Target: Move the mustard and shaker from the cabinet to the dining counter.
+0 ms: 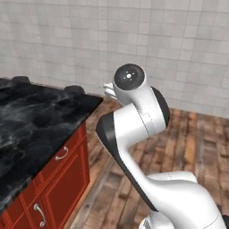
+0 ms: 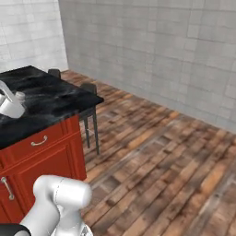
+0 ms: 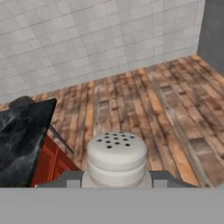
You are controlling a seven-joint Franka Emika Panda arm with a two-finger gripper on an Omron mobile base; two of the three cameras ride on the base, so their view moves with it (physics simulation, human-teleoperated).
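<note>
Clearly, we had the shaker (image 3: 117, 158) clamped between the two fingers of the gripper (image 3: 116, 178); in the hand view its pale, hole-dotted cap sat at about six o'clock, with one dark fingertip (image 3: 69, 177) touching its left side and the other against its right. We saw the shaker carried in the air over the wooden floor (image 3: 144, 105), just beside the corner of the dining counter (image 3: 19, 140), which lay at about eight o'clock in that view with its red base under the black top. A dark stool (image 3: 19, 103) stood against the counter's far edge, at about nine o'clock.

In the right base view we saw the gripper (image 2: 10, 105) at about nine o'clock, at the picture's left edge, with the shaker's cap (image 2: 20, 96) peeking out above the black marble top of the dining counter (image 2: 50, 99). Two stools (image 2: 90, 106) stood beside the counter's far side. Red drawers (image 2: 39, 140) with curved silver handles ran below the top.

In the left base view our arm (image 1: 138, 134) rose from about five o'clock and folded at the centre, and the dining counter (image 1: 36, 125) filled the nine o'clock side. A grey tiled wall (image 1: 134, 36) stood behind.
</note>
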